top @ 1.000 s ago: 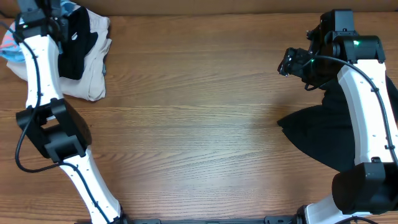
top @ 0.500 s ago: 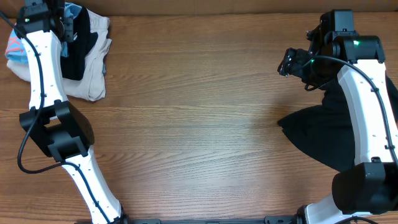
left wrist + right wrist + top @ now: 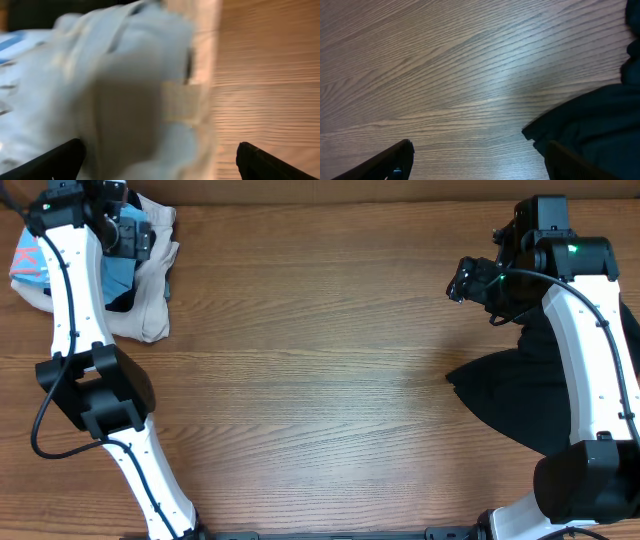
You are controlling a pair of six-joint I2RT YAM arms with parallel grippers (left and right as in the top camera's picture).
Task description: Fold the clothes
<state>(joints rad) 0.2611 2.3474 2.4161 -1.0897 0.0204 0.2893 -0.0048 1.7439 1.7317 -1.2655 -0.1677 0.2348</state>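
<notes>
The clothes lie in two places. At the table's far left corner a pile holds a beige piece (image 3: 150,300), a light blue T-shirt (image 3: 28,260) and a black piece (image 3: 121,300). My left gripper (image 3: 128,232) hovers over this pile, open, with nothing between its fingers. The left wrist view is blurred, with light blue cloth (image 3: 130,85) under the wide-apart fingertips (image 3: 65,159). A large black garment (image 3: 530,405) lies at the right edge. My right gripper (image 3: 463,280) is open above bare wood, left of the black garment (image 3: 600,120).
The wooden table (image 3: 320,380) spreads between the two heaps. The table's back edge runs just behind the left pile. My right arm's white links (image 3: 590,360) stand over the black garment.
My left gripper has opened and let go of the light blue T-shirt it held, which has dropped onto the pile. The left arm shifted slightly. The right arm has not moved.
</notes>
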